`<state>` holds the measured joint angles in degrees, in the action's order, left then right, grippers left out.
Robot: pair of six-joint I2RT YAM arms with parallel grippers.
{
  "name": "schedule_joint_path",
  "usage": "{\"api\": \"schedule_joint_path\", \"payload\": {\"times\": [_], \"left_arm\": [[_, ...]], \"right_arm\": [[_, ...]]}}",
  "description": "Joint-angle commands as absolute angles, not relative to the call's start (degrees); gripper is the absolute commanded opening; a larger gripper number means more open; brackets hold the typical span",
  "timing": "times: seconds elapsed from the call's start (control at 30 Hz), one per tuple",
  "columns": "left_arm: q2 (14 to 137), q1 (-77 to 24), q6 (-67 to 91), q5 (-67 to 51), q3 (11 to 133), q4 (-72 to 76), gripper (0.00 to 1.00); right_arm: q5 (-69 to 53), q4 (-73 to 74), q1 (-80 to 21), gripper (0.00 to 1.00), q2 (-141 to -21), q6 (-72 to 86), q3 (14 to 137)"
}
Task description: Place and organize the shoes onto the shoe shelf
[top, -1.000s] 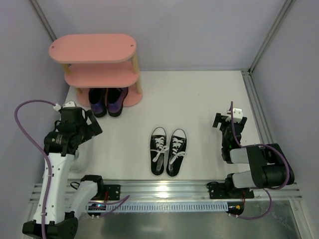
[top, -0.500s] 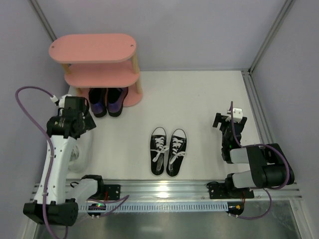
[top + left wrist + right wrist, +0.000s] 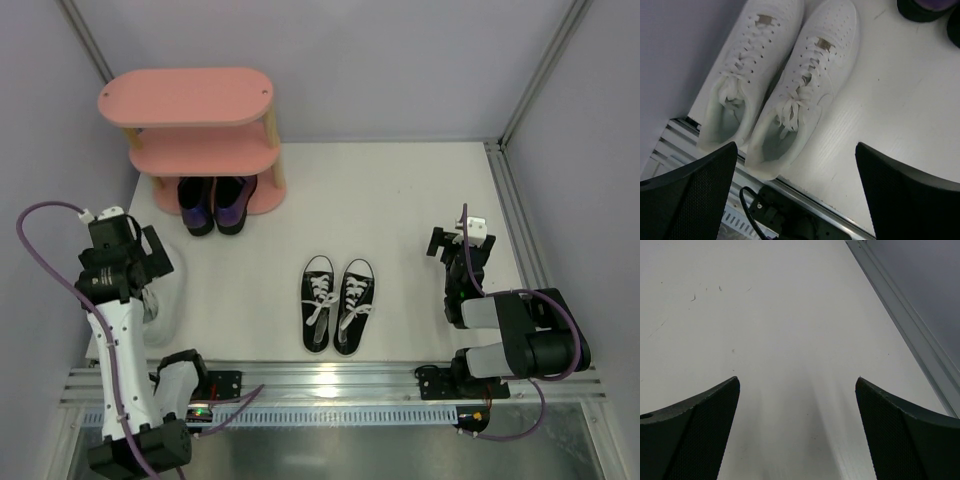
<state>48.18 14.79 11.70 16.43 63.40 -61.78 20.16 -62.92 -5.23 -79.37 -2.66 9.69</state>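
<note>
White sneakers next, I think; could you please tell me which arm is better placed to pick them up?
Left, probably. The left hand hovers open directly over the white sneakers at the left edge of the table. The right hand, also open, sees only bare surface on the far side.

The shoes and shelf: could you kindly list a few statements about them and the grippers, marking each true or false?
1. The black canvas sneakers stand on the shoe shelf's top board. False: they lie side by side on the table.
2. The dark purple shoes sit on the shelf's lowest tier. True.
3. The left gripper is shut on a white sneaker. False: it is open above the white sneakers, holding nothing.
4. The right gripper is open over bare table. True.
</note>
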Motion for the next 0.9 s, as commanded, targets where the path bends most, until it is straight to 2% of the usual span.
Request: {"api": "schedule_joint_path", "payload": {"times": [0.0, 0.17, 0.2, 0.27, 0.43, 0.53, 0.87], "left_arm": [[49.04, 22.31, 0.66, -3.8, 60.83, -55.73, 0.97], [52.46, 26.6, -13.17, 4.05, 60.64, -53.07, 0.99], [54.38, 28.63, -17.71, -3.88, 63.17, -55.44, 0.99], [56.76, 34.5, -22.57, -11.04, 65.21, -64.46, 0.99], [60.9, 45.42, -36.81, -18.34, 63.73, -66.35, 1.0], [63.18, 47.29, -43.04, -20.83, 63.63, -72.23, 1.0], [64.59, 47.81, -42.03, -13.9, 52.48, -62.51, 0.99]], "right_arm": [[19.77, -67.32, -5.01, 0.97, -78.57, -1.49, 10.46], [19.69, -67.32, -5.01, 0.97, -78.57, -1.49, 10.46], [19.69, -67.32, -5.1, 0.97, -78.66, -1.49, 10.46], [19.77, -67.32, -5.01, 0.97, -78.66, -1.49, 10.46], [19.77, -67.24, -5.1, 0.97, -78.58, -1.49, 10.46], [19.69, -67.32, -5.01, 0.97, -78.66, -1.41, 10.46], [19.69, -67.32, -5.01, 0.97, -78.66, -1.49, 10.46]]}}
